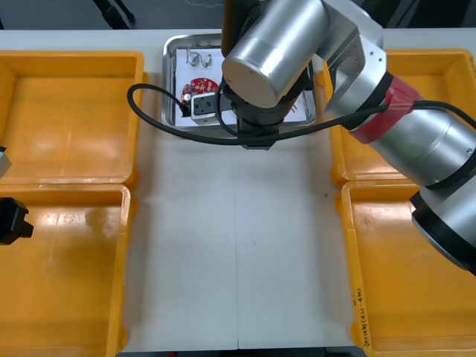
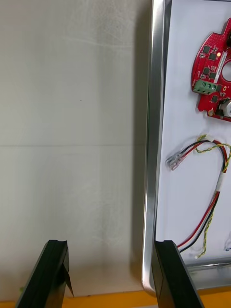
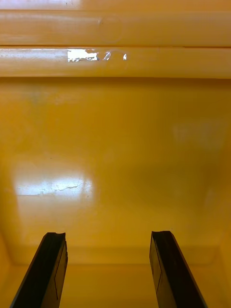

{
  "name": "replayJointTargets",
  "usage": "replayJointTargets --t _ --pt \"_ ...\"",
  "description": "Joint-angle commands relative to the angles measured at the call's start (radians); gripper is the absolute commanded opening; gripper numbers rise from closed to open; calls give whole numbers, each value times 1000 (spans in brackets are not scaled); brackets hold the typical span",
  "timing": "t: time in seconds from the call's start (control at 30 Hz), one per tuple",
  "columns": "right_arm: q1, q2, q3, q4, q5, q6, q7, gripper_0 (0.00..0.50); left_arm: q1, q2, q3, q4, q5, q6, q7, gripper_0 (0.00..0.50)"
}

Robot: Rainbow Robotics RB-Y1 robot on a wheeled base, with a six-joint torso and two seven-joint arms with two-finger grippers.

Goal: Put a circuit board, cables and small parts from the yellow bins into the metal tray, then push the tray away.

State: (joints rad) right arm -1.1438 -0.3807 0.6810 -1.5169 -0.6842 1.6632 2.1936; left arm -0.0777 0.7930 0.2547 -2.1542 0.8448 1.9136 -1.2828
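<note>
Since loaded w/ board, cable & parts, looks ready for the push stage (a judgement from contents, nothing more). Metal tray [image 1: 169, 74] at 12 o'clock of table, between the yellow bins [image 1: 335, 141]; inside: circuit board [image 2: 211, 72], red and yellow cable [image 2: 221, 183], small metal parts [image 1: 199, 56] toward its 12 o'clock wall.

Right gripper [image 2: 109, 248] at tray's 6 o'clock rim, fingers spread & holding nothing: one over bare table, other at the rim itself (touching or not, can't tell). Left gripper [image 3: 107, 238] parked at 9 o'clock edge over near left bin [image 3: 115, 144], fingers apart, empty too.

Risks from here:
- Could ride over the rim if set too high, dragging cable or board.
- Could spin tray instead of sliding it if contact lands off-centre, jamming a corner against bin at 3 o'clock.
- Could overshoot w/ too hard a shove, since sits close to table's far edge, apparently.
</note>
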Motion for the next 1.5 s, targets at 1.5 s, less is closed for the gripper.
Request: replayJointTargets --t 1.5 --pt "845 -524 -718 -821 -305 214 -836 500 21 -11 31 -15 7 4 -59 500"
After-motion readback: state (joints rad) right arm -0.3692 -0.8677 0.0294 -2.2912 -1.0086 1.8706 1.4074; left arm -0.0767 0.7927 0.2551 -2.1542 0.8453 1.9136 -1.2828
